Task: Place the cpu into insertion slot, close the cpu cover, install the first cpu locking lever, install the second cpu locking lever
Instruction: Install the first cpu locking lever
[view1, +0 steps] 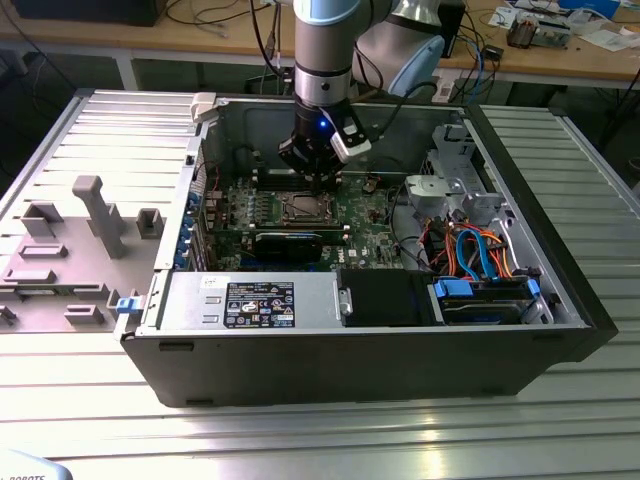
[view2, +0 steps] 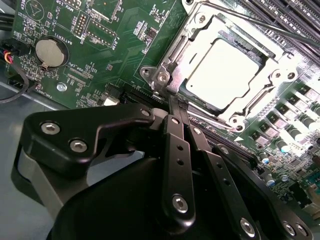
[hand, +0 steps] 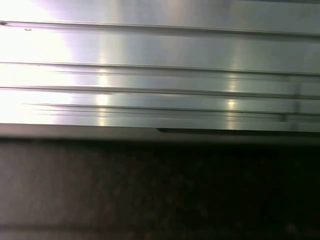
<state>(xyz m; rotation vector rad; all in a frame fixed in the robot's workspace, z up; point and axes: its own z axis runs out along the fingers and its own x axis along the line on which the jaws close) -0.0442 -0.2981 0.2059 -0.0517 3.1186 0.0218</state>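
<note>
The gripper (view1: 318, 180) hangs inside the open computer case (view1: 380, 370), right over the far edge of the processor socket on the green motherboard (view1: 365, 215). In the second wrist view its black fingers (view2: 179, 150) lie pressed together with no gap between them, and their tip meets the corner of the socket by a thin metal locking lever (view2: 167, 102). Whether they pinch the lever or just touch it, I cannot tell.

The cpu (view2: 227, 72) sits flat in the socket, its pale metal top showing through the window of the cpu cover (view2: 200, 37). The cover lies down over the chip, framing it on all sides. A second thin rod (view2: 280, 31) runs along the side of the socket opposite the gripper.

A round coin battery (view2: 49, 52) sits on the board, well apart from the socket. In the exterior view, a long black card (view1: 288, 243) lies just in front of the socket, and a bundle of orange and blue cables (view1: 470, 250) sits to the exterior view's right of it. The case rests on a ribbed metal table (hand: 160, 75), with a grey plastic tray (view1: 70, 250) to the exterior view's left of the case.
</note>
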